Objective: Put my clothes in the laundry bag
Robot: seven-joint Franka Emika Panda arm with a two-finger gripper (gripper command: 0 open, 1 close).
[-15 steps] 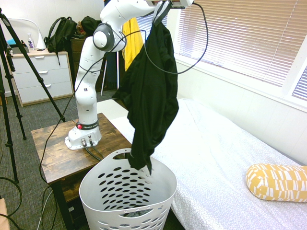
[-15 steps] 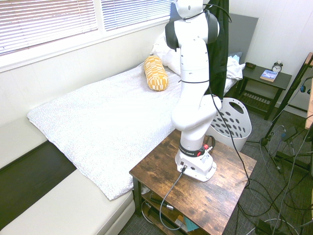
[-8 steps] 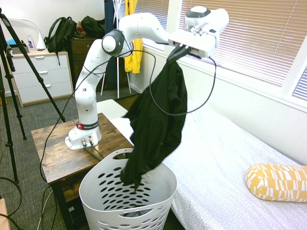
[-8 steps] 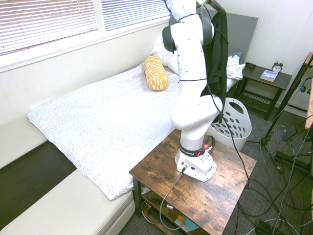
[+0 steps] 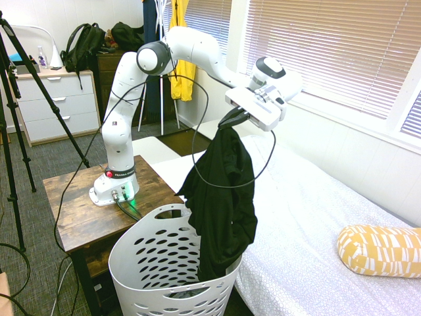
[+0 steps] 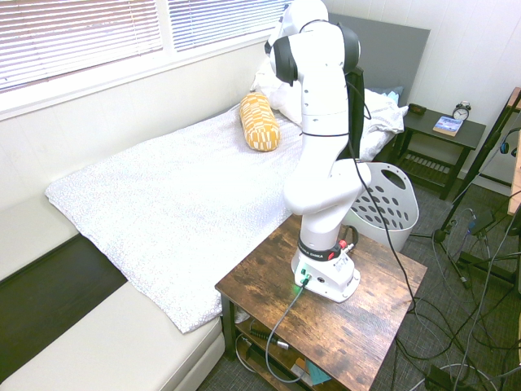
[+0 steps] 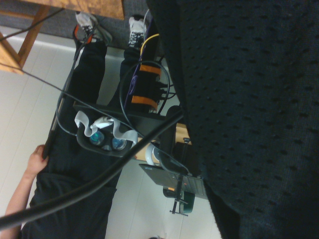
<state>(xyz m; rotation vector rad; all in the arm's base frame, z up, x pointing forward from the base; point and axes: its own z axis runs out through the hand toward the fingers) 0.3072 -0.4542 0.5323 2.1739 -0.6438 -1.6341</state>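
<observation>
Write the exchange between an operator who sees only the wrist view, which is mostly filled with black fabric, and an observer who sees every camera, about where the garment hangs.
Operator: Black fabric fills my picture. Is it over the basket?
Observer: Yes. The black garment hangs with its lower end inside the white laundry basket.
Operator: Is it gripped or just draped?
Observer: Gripped. The gripper is shut on its top, well above the basket's rim.

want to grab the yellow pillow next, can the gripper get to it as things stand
Probably not yet: the gripper is shut on the black garment hanging into the laundry basket. The yellow pillow lies uncovered on the bed.
</observation>
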